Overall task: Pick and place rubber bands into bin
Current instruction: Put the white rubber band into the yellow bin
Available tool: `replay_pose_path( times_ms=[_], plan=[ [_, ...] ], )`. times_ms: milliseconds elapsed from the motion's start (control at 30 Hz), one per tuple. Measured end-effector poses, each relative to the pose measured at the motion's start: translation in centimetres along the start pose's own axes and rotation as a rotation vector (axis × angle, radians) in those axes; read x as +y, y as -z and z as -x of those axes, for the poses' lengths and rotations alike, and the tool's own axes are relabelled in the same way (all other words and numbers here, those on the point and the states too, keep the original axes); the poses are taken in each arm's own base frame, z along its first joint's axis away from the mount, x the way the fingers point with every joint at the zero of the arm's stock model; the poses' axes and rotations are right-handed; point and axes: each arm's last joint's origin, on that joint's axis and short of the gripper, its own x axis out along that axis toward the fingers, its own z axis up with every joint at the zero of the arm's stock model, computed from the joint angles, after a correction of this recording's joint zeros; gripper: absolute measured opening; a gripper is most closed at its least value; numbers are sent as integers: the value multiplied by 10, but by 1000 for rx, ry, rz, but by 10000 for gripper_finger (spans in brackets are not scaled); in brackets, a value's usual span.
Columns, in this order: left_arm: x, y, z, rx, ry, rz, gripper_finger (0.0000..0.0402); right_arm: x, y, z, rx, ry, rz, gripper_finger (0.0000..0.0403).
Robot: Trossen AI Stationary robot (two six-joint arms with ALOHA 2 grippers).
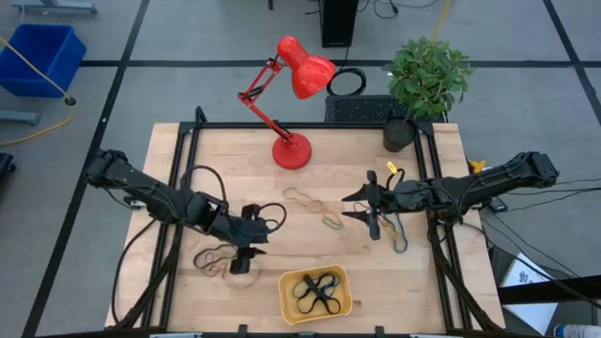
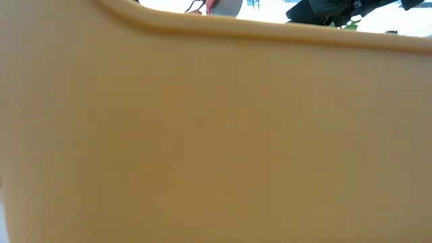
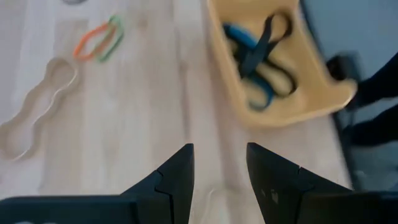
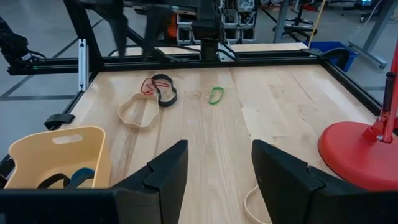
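With long axis crosswise, bin [image 1: 315, 294]

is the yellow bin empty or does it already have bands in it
Not empty. The high view shows several dark rubber bands lying inside the bin; other bands are still out on the table.

Your yellow-orange bin [image 1: 315, 294] sits at the table's near edge, centre, holding black and blue rubber bands [image 1: 315, 291]. More loops lie loose: a tan one mid-table [image 1: 302, 198], and dark and reddish ones near left [image 1: 212, 260].
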Motion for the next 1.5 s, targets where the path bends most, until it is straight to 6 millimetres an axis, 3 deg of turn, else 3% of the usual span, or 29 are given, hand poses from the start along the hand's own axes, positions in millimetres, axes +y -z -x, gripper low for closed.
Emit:
replay_pose_path(
  times_ms=[333,500,767,867,1233,1500],
  plan=[
    [-1,29,-6,198,-74,-130,152,-2,0,0,-10,82,0,175],
    [3,53,-25,250,-87,-102,152,-4,0,0,-15,132,0,172],
    [-2,86,-59,181,0,-117,152,-4,0,0,-16,133,0,174],
    [0,96,-65,179,-58,-136,152,-4,0,0,-15,133,0,172],
    [-2,110,-93,263,-89,-107,152,-4,1,0,-19,132,-1,173],
    [-1,117,-110,334,-88,-48,152,-6,22,-4,-120,119,-30,176]
  ],
)
